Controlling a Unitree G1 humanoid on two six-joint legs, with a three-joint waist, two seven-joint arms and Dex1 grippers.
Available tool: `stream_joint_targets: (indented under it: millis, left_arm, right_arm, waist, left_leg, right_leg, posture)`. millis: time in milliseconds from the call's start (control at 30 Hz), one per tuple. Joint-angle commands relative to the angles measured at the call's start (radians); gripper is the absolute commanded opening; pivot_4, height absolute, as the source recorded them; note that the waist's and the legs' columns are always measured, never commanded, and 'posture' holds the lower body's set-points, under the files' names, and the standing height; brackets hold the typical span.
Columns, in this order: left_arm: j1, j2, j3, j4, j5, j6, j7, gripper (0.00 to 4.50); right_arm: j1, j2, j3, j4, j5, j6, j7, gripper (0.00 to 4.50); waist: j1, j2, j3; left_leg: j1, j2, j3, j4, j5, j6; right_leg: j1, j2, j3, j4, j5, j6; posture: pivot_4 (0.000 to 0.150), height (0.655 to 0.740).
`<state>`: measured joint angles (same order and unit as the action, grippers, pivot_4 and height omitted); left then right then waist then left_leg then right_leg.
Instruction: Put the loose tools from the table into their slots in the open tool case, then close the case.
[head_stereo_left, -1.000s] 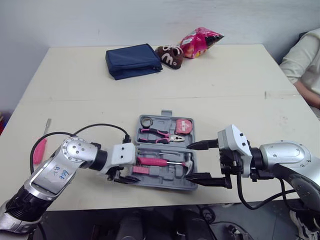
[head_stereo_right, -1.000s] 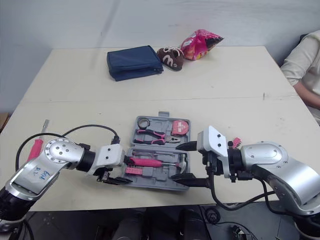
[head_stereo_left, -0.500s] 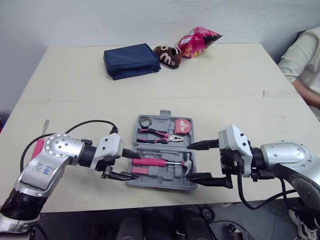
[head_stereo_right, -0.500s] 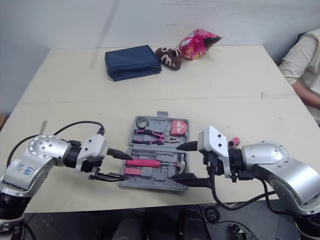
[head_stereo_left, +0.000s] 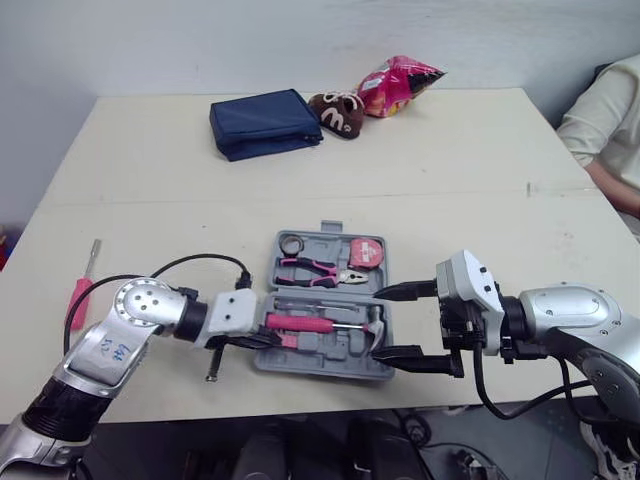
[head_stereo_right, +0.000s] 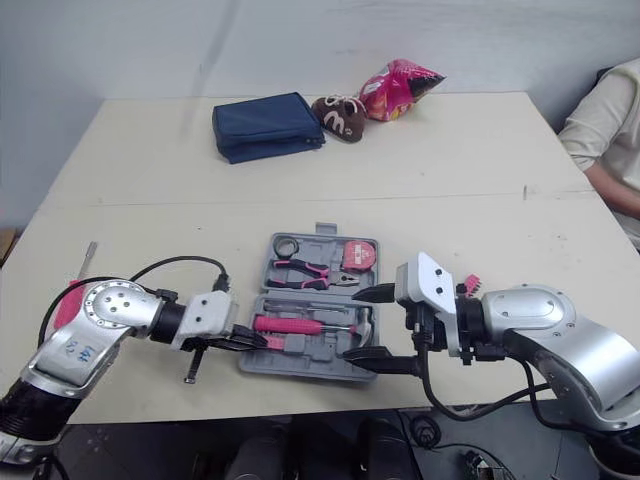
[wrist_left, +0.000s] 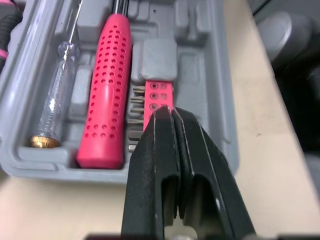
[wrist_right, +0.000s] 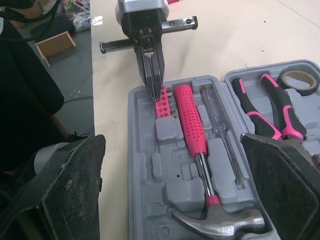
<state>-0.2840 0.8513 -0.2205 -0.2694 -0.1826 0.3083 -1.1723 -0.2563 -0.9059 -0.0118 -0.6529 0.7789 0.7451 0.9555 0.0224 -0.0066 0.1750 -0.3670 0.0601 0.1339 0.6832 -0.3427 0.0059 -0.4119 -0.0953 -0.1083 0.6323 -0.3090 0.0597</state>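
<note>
On beige table (head_stereo_left: 450, 170), near front edge, open grey plastic tool case (head_stereo_left: 320, 365). Front half: pink-handled steel hammer (head_stereo_left: 320, 324); rear half: pink-handled pliers (head_stereo_left: 315, 270). Well left: pink-handled screwdriver (head_stereo_left: 80, 295). Far behind: navy fabric pouch (head_stereo_left: 265, 122).

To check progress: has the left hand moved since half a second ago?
Yes. The left hand has shifted right, closer to the tool case; its fingers, open then, are shut above the pink bit holder.
</note>
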Motion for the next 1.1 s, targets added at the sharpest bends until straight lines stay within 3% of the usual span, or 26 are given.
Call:
stream_joint_targets:
  millis: [33,200,333,400,500,667,767,933,1100]
  left_arm:
    - [0.029,-0.008,-0.070,0.008,0.091,0.082,0.062,0.01]
    - [0.050,-0.032,-0.051,-0.038,0.025,0.233,0.088,0.01]
    - [0.081,-0.041,0.020,-0.090,-0.051,0.246,0.081,0.01]
    - [0.136,-0.079,0.210,-0.172,-0.247,0.361,0.108,0.01]
    - [0.293,-0.161,0.539,-0.293,-0.476,0.523,0.228,0.85]
    - [0.556,-0.286,0.825,-0.314,-0.461,0.532,0.433,3.10]
    - [0.676,-0.348,1.008,-0.285,-0.469,0.483,0.486,4.43]
    - [0.778,-0.345,1.219,-0.169,-0.489,0.419,0.506,4.43]
    - [0.797,-0.276,1.273,-0.031,-0.445,0.354,0.506,4.43]
  right_arm:
    - [0.001,-0.004,-0.045,-0.014,0.026,0.000,-0.003,4.50]
    - [0.015,-0.005,-0.064,-0.019,0.038,0.010,-0.019,4.50]
    - [0.040,-0.008,-0.082,-0.033,0.047,0.013,-0.028,4.50]
    - [0.072,-0.020,-0.142,-0.023,0.059,0.025,-0.042,4.50]
    - [0.167,-0.030,-0.298,0.027,0.077,0.044,-0.057,4.50]
    - [0.330,-0.019,-0.501,0.185,-0.002,0.023,-0.095,4.50]
    - [0.412,-0.044,-0.598,0.277,-0.058,-0.019,-0.050,4.50]
    - [0.438,-0.094,-0.600,0.426,-0.114,-0.076,0.052,4.50]
    - [0.419,-0.112,-0.587,0.543,-0.173,-0.137,0.092,4.50]
  waist:
    - [0.004,0.001,-0.001]
    - [0.005,0.002,-0.003]
    - [0.004,0.002,-0.004]
    - [0.000,0.002,-0.003]
    - [-0.008,-0.004,0.001]
    - [-0.018,-0.006,0.001]
    - [-0.017,-0.008,0.001]
    - [-0.022,-0.007,0.001]
    - [-0.022,-0.007,0.001]
  left_leg:
    - [0.000,0.000,0.000,0.000,0.000,0.000]
    - [0.001,-0.004,-0.002,0.000,0.001,0.003]
    - [0.001,-0.005,-0.003,0.000,0.001,0.004]
    - [0.000,-0.005,-0.003,0.000,0.001,0.004]
    - [-0.003,-0.003,-0.003,0.000,0.001,0.004]
    - [-0.001,-0.001,-0.004,-0.001,0.001,0.003]
    - [-0.001,-0.002,-0.005,-0.001,-0.002,0.008]
    - [-0.001,-0.002,-0.005,-0.001,-0.003,0.008]
    - [-0.001,-0.001,-0.005,-0.001,-0.004,0.007]
  right_leg:
    - [0.000,0.000,0.000,0.001,0.000,0.000]
    - [0.002,-0.003,0.000,0.001,0.001,0.002]
    - [0.003,-0.006,0.000,0.001,0.001,0.002]
    - [0.002,-0.006,0.000,0.001,0.001,0.002]
    - [0.000,-0.005,-0.001,0.001,0.001,0.002]
    - [0.003,-0.004,-0.002,-0.003,0.001,0.002]
    - [0.004,-0.004,-0.002,-0.004,0.001,0.003]
    - [0.002,-0.003,-0.002,-0.004,0.001,0.001]
    - [0.001,-0.003,-0.003,-0.003,0.000,0.000]
  posture:
    - [0.150,0.7400]
    - [0.150,0.7400]
    - [0.150,0.7400]
    - [0.150,0.7400]
    - [0.150,0.7400]
    - [0.150,0.7400]
    - [0.150,0.7400]
    - [0.150,0.7400]
    - [0.150,0.7400]
